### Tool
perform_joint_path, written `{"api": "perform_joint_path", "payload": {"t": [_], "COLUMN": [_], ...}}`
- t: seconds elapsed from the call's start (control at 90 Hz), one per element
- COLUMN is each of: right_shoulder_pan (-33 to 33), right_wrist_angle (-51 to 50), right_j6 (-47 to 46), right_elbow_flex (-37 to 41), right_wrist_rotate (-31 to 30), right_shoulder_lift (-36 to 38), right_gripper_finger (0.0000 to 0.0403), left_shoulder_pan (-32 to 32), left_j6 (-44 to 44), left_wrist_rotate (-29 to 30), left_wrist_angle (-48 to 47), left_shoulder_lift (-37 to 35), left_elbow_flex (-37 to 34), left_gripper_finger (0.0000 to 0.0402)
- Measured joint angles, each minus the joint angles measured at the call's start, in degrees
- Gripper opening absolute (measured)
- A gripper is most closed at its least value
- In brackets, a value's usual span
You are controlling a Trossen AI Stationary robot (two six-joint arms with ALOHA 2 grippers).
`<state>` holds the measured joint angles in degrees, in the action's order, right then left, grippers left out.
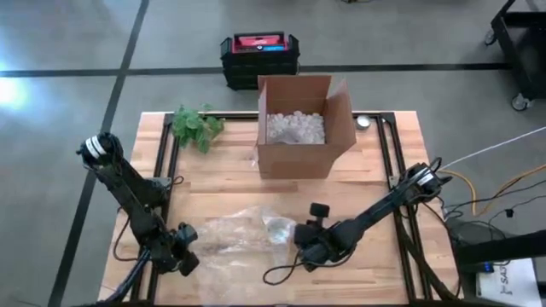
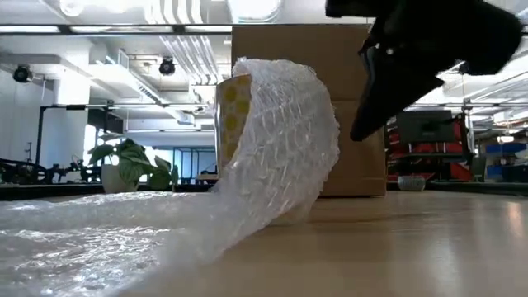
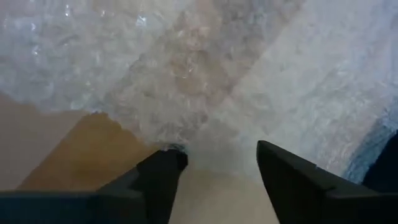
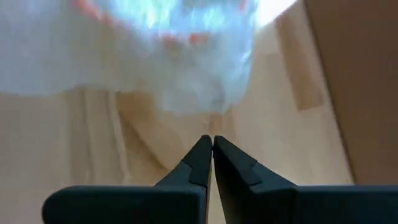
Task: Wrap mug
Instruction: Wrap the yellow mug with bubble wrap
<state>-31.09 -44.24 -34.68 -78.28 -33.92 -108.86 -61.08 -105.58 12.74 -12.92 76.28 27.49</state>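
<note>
Rolling the half-wrapped mug [image 2: 268,140], we keep the clenched, empty right claw [image 4: 212,144] behind it, left claw [image 3: 217,163] released over bubble wrap [image 3: 186,74].

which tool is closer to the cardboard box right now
The right. The right tool sits nearer the table's middle, in front of the cardboard box, by the half-wrapped mug. The left tool is farther off, at the bubble wrap's left edge.
</note>
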Motion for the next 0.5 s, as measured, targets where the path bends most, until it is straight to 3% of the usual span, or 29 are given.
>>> {"api": "perform_joint_path", "payload": {"t": [0.1,0.267,0.5], "right_shoulder_pan": [0.09,0.4,0.74], "right_wrist_angle": [3.06,7.33,8.8], "right_j6": [3.08,7.18,7.89], "right_elbow_flex": [0.02,0.0,0.0], "right_wrist_rotate": [-0.19,-0.36,0.84], "right_shoulder_lift": [-0.02,-1.0,-2.2], "right_gripper_finger": [0.0002,0.0002,0.0002], "left_shoulder_pan": [0.0,0.24,0.24], "left_j6": [0.94,6.43,13.97], "left_wrist_rotate": [1.59,9.6,16.83], "left_wrist_angle": [0.35,1.78,-0.57], "left_shoulder_lift": [0.11,0.26,-1.48], "left_elbow_flex": [0.12,1.76,6.61], "left_gripper_finger": [0.0118,0.0015,0.0003]}}
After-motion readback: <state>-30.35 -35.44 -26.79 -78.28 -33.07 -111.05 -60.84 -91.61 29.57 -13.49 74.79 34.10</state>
